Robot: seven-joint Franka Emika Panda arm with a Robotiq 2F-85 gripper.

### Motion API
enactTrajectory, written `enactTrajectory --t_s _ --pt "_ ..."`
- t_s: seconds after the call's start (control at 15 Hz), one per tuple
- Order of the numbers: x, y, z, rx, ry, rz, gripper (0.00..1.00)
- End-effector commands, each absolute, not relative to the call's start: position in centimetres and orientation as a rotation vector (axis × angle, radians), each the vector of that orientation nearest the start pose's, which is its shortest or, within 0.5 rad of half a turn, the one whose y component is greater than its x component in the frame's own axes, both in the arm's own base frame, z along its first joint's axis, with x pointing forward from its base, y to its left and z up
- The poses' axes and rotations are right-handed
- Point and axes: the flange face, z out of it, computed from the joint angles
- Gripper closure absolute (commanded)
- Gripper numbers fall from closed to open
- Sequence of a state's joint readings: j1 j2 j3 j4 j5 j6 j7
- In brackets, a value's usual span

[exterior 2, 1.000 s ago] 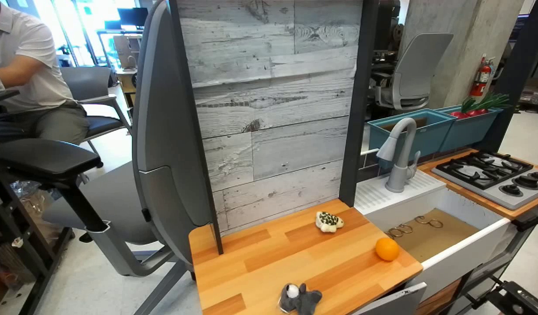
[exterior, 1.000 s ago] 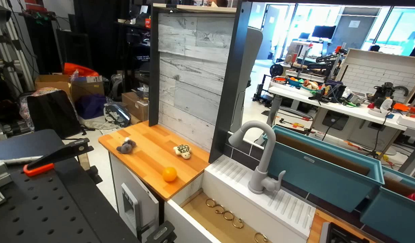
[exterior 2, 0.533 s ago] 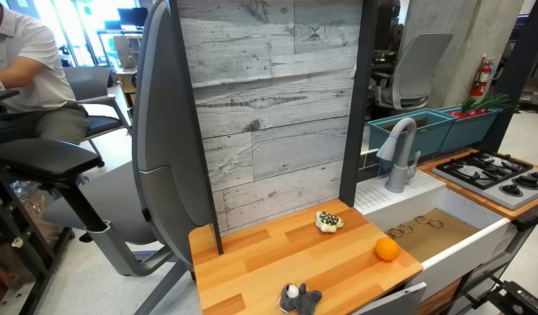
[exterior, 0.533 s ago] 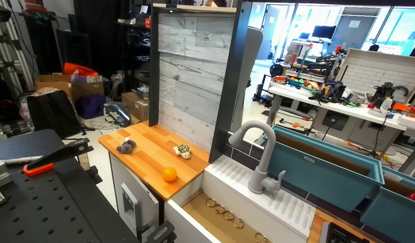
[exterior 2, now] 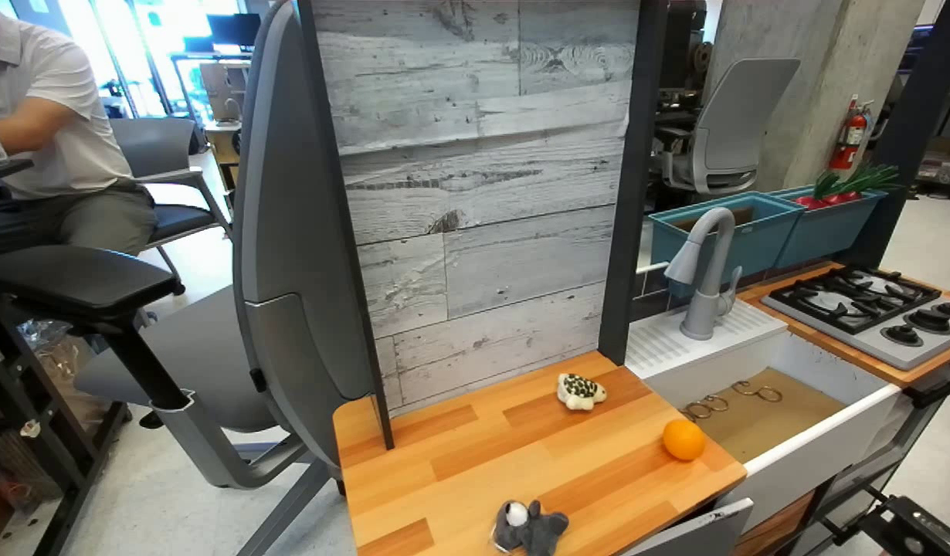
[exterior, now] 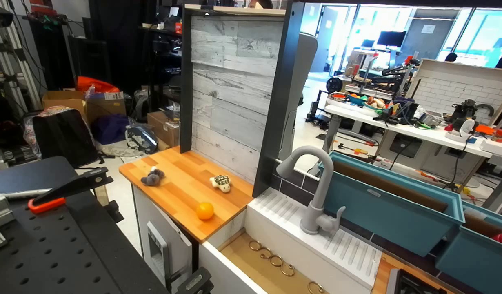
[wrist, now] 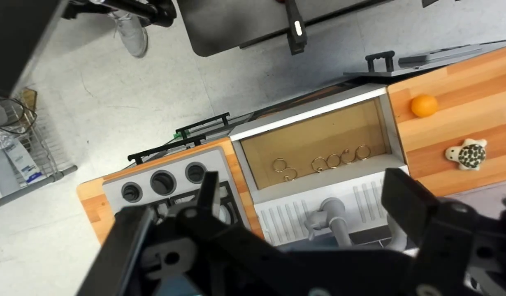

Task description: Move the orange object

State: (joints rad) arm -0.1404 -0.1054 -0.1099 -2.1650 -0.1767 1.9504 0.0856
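Observation:
The orange object (exterior: pixel 205 210), a small round bright-orange ball, rests on the wooden counter (exterior: pixel 181 175) near the corner beside the sink. It also shows in an exterior view (exterior 2: pixel 683 439) and in the wrist view (wrist: pixel 424 105), at the upper right. My gripper (wrist: pixel 303 181) is wide open and empty in the wrist view. Its fingers (wrist: pixel 409 205) stand apart, high above the sink and stove area, with the ball off to the right and not between them. The gripper does not show in either exterior view.
A white-and-dark toy turtle (exterior 2: pixel 580 391) and a grey plush toy (exterior 2: pixel 529 528) share the counter. A grey faucet (exterior: pixel 316 196) rises behind the sink (wrist: pixel 310 115), which holds metal rings. Teal planters (exterior: pixel 389 204) stand behind; a stove (exterior 2: pixel 869 309) lies beyond. A panel (exterior: pixel 234 90) backs the counter.

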Motion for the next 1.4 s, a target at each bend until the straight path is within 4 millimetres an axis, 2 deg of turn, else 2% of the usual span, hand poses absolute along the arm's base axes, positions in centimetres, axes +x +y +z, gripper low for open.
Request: enactTrajectory --t_s 0.0,0.33,0.6,0.8,1.13,1.33 --pt "52.6 -9.9 37.8 -3.267 0.444 0.271 0.00" --pt "56.0 -4.9 26.7 -3.332 0.405 0.302 0.00" --pt "57.4 -2.6 19.3 -3.398 0.289 0.331 0.00" --pt "57.4 -0.7 15.1 -3.444 0.103 0.310 0.00" --pt "56.3 2.8 9.1 -3.406 -0.165 0.266 0.00" --pt "55.6 4.5 6.8 -3.370 -0.300 0.246 0.00"
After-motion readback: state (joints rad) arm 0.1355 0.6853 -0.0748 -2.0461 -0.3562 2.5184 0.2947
